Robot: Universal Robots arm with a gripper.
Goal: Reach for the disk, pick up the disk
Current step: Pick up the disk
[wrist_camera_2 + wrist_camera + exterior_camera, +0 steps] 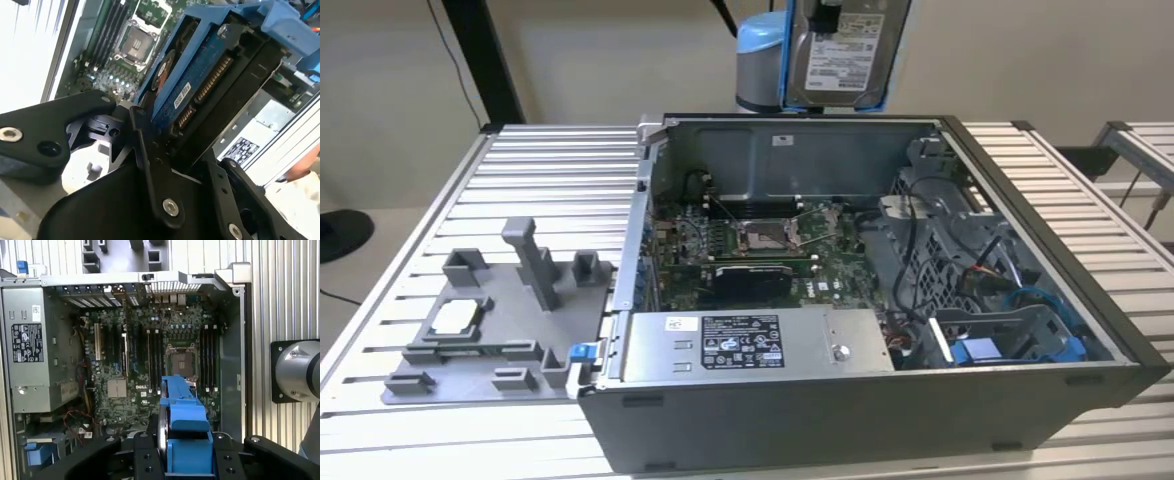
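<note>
On the exterior view's left, a grey fixture tray point(480, 325) sits on the slatted metal table point(400, 260) with a small square silver chip point(454, 317) lying in it. To its right stands the open computer case point(881, 300), with the motherboard point(761, 240) inside, the power supply point(747, 345) along the near wall and a blue caddy point(1014, 340) at the exterior view's right. Above the case's far wall the disk point(843, 55) hangs upright in the air, white label facing the camera, blue bracket round its edges, well clear of the case.

The gripper point(165, 145) is closed on the disk point(200, 85); in the second wrist view its black fingers point(150, 165) clamp the end of the drive.

The disk looks stiff and dense, fairly heavy for its size. Its bare metal faces are probably slick, and the exposed circuit board and connectors look fragile, so the blue bracket's sides seem the safer hold.

The second wrist view shows the drive's underside with circuit board and connector pins, which the exterior view does not. The first wrist view looks straight down past the bracket's blue edge point(182, 415) onto the CPU socket point(182, 360) and memory slots point(210, 357).
</note>
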